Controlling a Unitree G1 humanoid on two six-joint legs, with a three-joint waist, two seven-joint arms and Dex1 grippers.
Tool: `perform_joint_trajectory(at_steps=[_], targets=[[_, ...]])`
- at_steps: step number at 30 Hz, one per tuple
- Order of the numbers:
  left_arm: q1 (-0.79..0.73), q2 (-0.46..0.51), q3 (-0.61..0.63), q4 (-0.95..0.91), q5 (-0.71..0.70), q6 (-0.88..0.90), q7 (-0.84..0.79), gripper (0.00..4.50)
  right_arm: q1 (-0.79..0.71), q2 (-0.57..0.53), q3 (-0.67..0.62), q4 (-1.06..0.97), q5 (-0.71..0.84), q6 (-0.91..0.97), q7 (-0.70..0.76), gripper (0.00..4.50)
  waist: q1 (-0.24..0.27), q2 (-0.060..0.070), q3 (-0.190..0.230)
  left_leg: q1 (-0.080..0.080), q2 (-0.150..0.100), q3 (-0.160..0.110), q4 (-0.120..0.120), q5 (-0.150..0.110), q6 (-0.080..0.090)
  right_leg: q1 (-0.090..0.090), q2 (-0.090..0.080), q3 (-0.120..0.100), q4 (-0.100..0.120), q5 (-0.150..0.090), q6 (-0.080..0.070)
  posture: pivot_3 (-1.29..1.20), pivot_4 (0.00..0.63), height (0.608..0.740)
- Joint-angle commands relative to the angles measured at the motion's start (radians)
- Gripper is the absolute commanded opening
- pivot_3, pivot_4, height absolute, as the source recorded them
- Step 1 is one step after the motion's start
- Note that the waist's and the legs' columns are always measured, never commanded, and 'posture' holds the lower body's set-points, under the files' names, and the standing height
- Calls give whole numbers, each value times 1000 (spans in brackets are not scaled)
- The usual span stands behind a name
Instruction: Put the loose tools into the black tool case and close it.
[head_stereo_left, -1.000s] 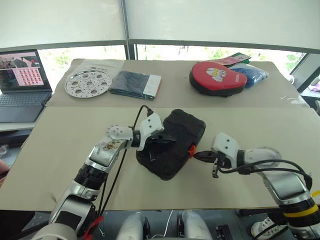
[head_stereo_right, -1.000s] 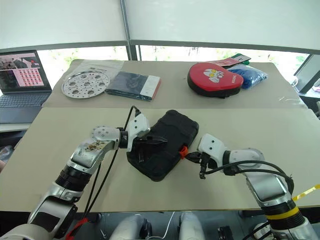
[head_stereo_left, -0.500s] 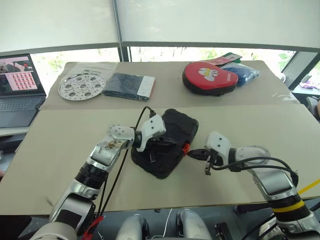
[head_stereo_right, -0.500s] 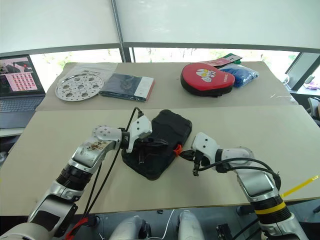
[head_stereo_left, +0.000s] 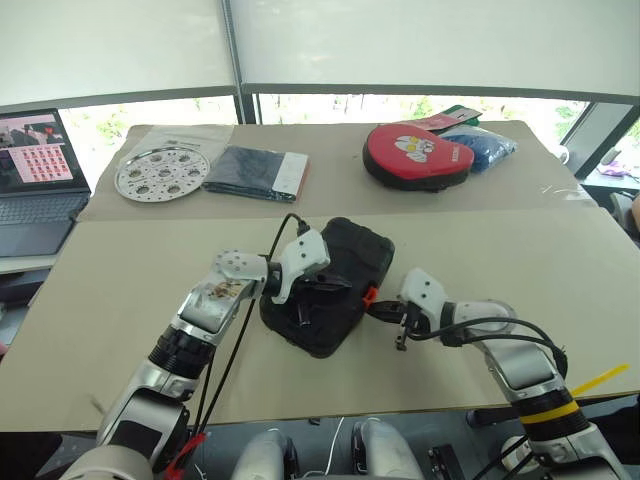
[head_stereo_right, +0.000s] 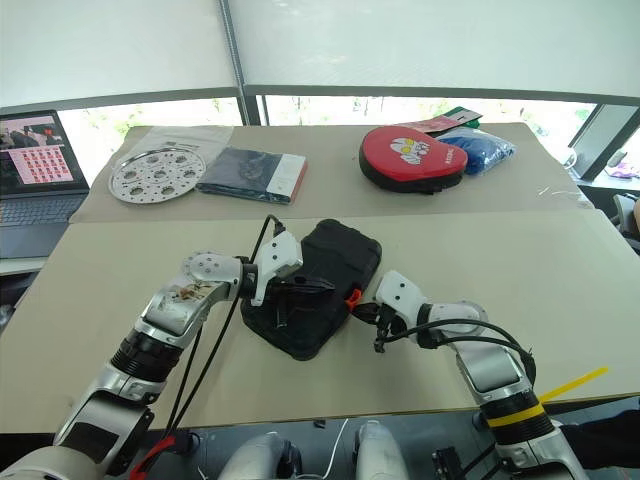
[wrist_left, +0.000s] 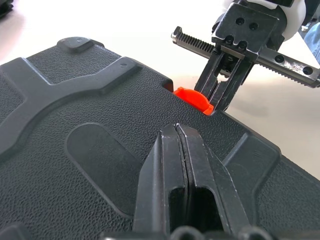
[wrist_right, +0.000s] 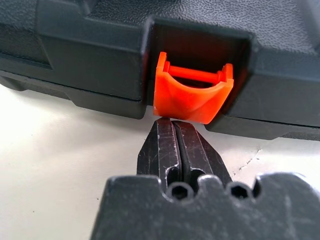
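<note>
The black tool case (head_stereo_left: 362, 250) lies shut on the table's middle, turned at an angle, its orange latch (head_stereo_left: 369, 296) facing my right arm. My left gripper (wrist_left: 175, 128) is shut, and its tips rest on the lid (wrist_left: 75, 100). From the right, my shut right gripper (wrist_right: 172, 123) points at the case's front edge, its tips right under the latch (wrist_right: 192, 97), touching or nearly so. Seen from the left wrist, the right gripper (wrist_left: 220, 102) stands at the latch (wrist_left: 192, 97). The loose tools are out of view.
At the table's back lie a red oval pouch (head_stereo_left: 418, 157), a blue bag (head_stereo_left: 487, 147), a dark folded packet (head_stereo_left: 255, 172) and a round holed metal plate (head_stereo_left: 162, 171). A laptop (head_stereo_left: 35, 180) stands at the far left. Bare tabletop surrounds the case.
The head view has shifted. My right gripper has edged in toward the orange latch. The left gripper has stayed on the lid, and the case has not moved.
</note>
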Motion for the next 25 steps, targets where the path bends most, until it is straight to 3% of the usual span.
perform_joint_trajectory(at_steps=[1,3,6,9,12,15,17,25], targets=[[101,12,70,10,-64,-26,-7,55,54,-53,-98,-106,72,-75,39,5,3,2,0,0,0,0,-1,0,0,0,-1,0,0,0,0,0,150,740],[129,35,145,-38,-112,-51,-13,293,105,-86,-158,-115,123,-75,67,0,5,1,0,-1,0,0,-2,0,-1,-1,-2,-1,-1,-1,0,0,150,740],[224,127,343,-142,-223,-71,-34,1016,184,-141,-297,-98,199,-124,111,801,3,2,1,-2,0,-1,-2,1,-3,-2,-4,-1,-2,-1,0,0,150,740],[319,195,445,-185,-250,-92,-13,2191,215,-166,-363,-62,211,-220,137,1908,4,2,6,-2,0,0,-6,2,-3,-4,-5,-1,-3,-1,-1,0,150,740],[477,261,528,-172,-164,-233,2,3195,240,-172,-420,4,274,-388,268,2828,11,3,8,-3,-1,-1,-7,1,-3,-4,-4,-3,-4,-1,0,0,150,740],[636,295,614,-167,-155,-297,3,4360,253,-212,-451,86,288,-415,323,3974,17,3,9,-3,-2,0,-9,1,-3,-3,-5,-3,-5,-2,1,0,150,740],[718,302,647,-175,-149,-340,4,4500,243,-222,-466,138,300,-449,350,4439,20,2,9,-4,-2,1,-9,1,-3,-4,-7,-3,-6,-3,1,0,150,740],[798,270,666,-216,-151,-429,74,4500,206,-220,-437,283,256,-594,393,4439,39,4,11,-10,-2,0,-8,1,-3,-7,-16,-6,-8,-3,0,0,150,740]])
